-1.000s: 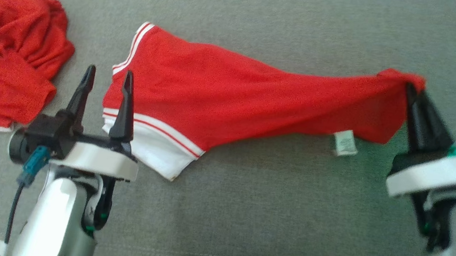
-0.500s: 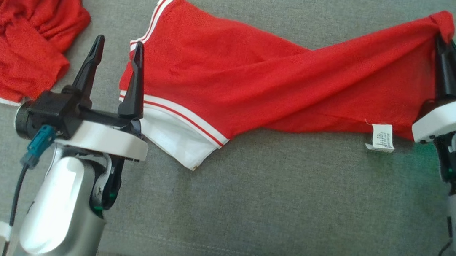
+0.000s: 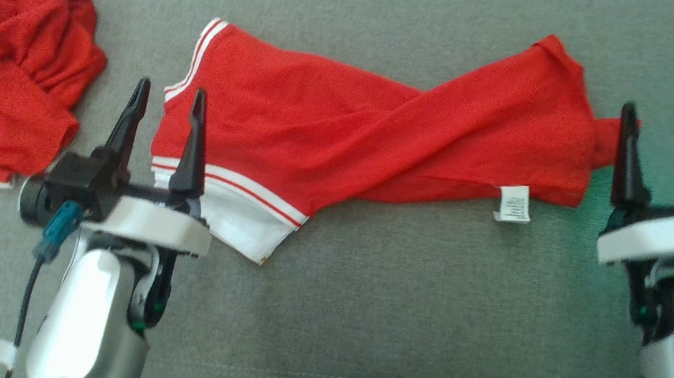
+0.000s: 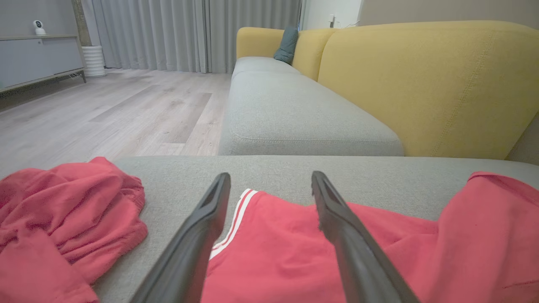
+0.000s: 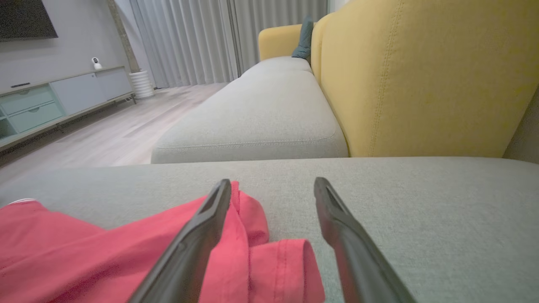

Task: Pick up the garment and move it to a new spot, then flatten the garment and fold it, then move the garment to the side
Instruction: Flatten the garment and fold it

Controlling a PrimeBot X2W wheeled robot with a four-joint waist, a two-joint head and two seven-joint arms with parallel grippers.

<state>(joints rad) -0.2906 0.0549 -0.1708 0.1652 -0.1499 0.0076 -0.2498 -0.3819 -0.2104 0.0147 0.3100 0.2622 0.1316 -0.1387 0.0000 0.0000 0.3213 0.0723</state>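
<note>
on the grey sofa seat [image 3: 398, 321], the garment [image 3: 349, 134] lies stretched out, twisted across its middle. my right gripper [image 3: 655, 110] has just let go of the far end; its fingers are now apart, just beside the cloth. my left gripper [image 3: 172, 91], fingers apart too, straddles the striped hem. the move looks done; i judge untwisting and flattening come next.

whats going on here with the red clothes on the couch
A two-armed robot is laying out a red garment on a grey sofa cushion. The garment lies stretched across the cushion but twisted in the middle, not yet flat or folded. The left tool is open at the white-striped end and the right tool is open at the other end; neither grips cloth. A second red garment sits crumpled at the robot's far left.
</note>
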